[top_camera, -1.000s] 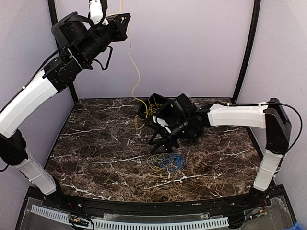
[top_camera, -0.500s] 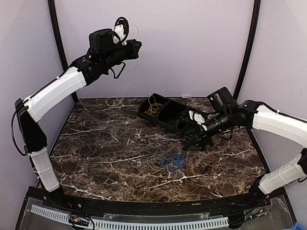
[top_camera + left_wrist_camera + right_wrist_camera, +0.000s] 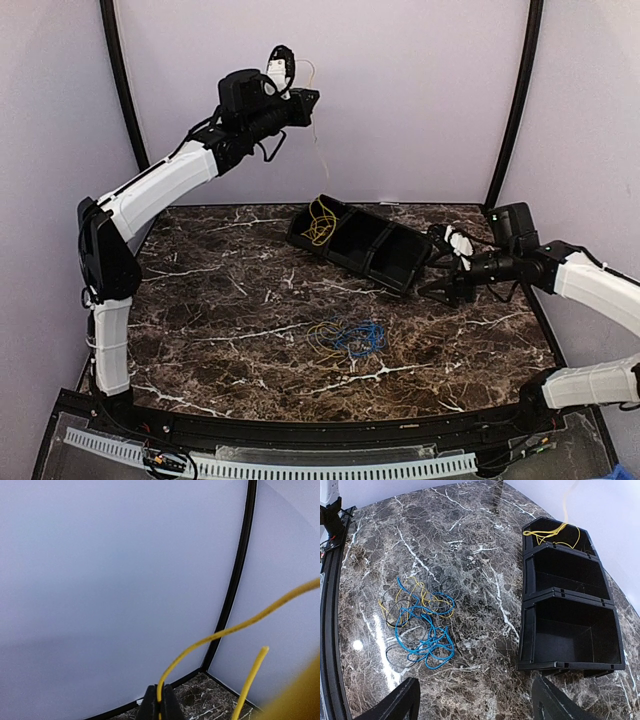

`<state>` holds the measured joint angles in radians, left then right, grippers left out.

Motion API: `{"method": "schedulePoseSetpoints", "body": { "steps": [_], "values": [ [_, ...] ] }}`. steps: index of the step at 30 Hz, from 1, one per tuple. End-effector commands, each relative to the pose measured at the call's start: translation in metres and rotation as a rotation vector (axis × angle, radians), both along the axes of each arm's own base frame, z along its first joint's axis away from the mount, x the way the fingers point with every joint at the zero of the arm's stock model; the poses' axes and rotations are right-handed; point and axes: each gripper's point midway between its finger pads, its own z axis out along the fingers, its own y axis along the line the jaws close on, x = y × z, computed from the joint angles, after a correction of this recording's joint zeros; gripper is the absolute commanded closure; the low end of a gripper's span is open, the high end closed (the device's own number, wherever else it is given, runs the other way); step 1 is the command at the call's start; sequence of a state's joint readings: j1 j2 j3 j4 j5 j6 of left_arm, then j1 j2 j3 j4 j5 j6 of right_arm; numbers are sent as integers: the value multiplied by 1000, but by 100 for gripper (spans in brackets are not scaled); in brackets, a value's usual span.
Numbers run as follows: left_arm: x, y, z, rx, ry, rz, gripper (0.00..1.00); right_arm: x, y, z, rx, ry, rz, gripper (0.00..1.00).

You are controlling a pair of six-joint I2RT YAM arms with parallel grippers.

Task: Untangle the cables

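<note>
My left gripper point(image 3: 308, 100) is raised high at the back and is shut on a yellow cable point(image 3: 321, 160). The cable hangs down into the left compartment of a black three-part bin point(image 3: 345, 262), where its loops point(image 3: 320, 222) lie. In the left wrist view the fingers point(image 3: 160, 703) pinch the yellow cable point(image 3: 225, 630). A tangle of blue point(image 3: 362, 338), yellow and grey cables lies on the table in front of the bin. My right gripper point(image 3: 432, 280) is open and empty, low beside the bin's right end. In its wrist view it point(image 3: 475, 700) looks over the blue cable point(image 3: 420, 635) and the bin point(image 3: 565, 592).
The bin's middle and right compartments hold nothing. Black frame posts point(image 3: 515, 100) stand at the back corners against purple walls. A black rail point(image 3: 330, 580) runs along the table's near edge.
My left arm swung right with the yellow cable and now holds it above the bin. My right arm drew back to the right, away from the bin.
</note>
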<state>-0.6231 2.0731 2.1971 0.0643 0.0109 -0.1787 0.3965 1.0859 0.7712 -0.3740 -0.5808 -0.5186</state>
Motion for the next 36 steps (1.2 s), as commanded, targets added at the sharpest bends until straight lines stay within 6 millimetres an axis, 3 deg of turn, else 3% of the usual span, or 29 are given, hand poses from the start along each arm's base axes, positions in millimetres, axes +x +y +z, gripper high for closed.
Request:
{"method": "schedulePoseSetpoints", "body": {
  "steps": [1, 10, 16, 20, 27, 36],
  "values": [
    [20, 0, 10, -55, -75, -42, 100, 4, 0, 12, 43, -51, -1, 22],
    [47, -2, -3, -138, -103, -44, 100, 9, -8, 11, 32, -73, -28, 22],
    [68, 2, -32, -132, -65, -10, 100, 10, -10, 9, 26, -76, -32, 22],
    [75, -6, -69, -103, 13, -43, 100, 11, -11, 6, 13, -76, -34, 22],
    [67, -25, -143, -90, 181, -162, 100, 11, -12, 3, 5, -79, -31, 22],
    [60, -27, -208, -41, 332, -171, 100, 11, -11, -3, -6, -57, -17, 22]
  ]
}}
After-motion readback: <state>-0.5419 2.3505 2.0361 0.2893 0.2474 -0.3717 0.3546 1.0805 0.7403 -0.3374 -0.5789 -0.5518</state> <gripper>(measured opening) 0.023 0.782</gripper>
